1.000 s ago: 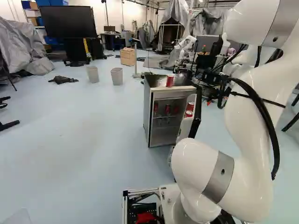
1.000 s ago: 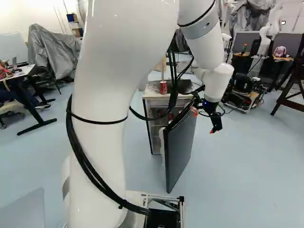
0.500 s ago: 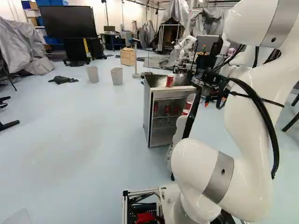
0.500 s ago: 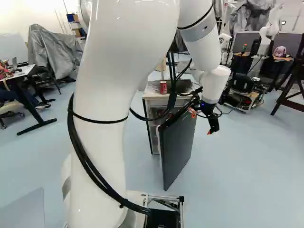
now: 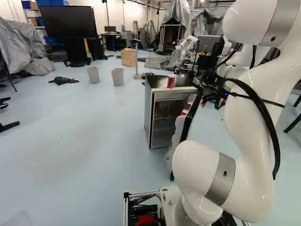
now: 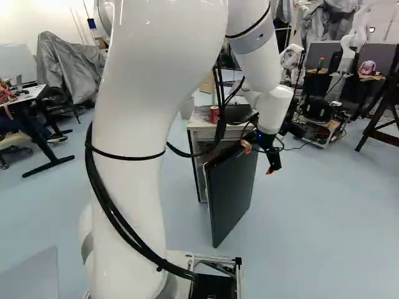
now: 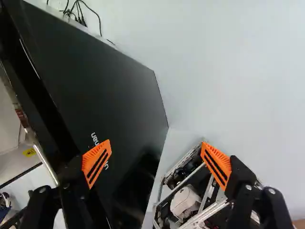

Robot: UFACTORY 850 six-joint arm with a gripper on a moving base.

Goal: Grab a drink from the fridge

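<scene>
Drinks (image 5: 168, 111): inside fridge (image 5: 148, 117), right of centre, left base view
Door (image 7: 95, 71): open, white lettering (image 7: 95, 138)
My gripper (image 6: 258, 159): spread

A robotics lab, with another robot (image 5: 189, 42), grey sheets (image 6: 67, 65) and a large screen (image 5: 68, 22)

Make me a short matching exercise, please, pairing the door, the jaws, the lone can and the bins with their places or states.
Column one:
1. Door
2. Jaws
3. Lone can
4. Bins

Column two:
A. Standing on the floor, left of the fridge in the left base view
B. Open, orange pads well apart
C. On top of the fridge
D. Swung open, dark outer face showing

Right pairs: 1-D; 2-B; 3-C; 4-A
</scene>
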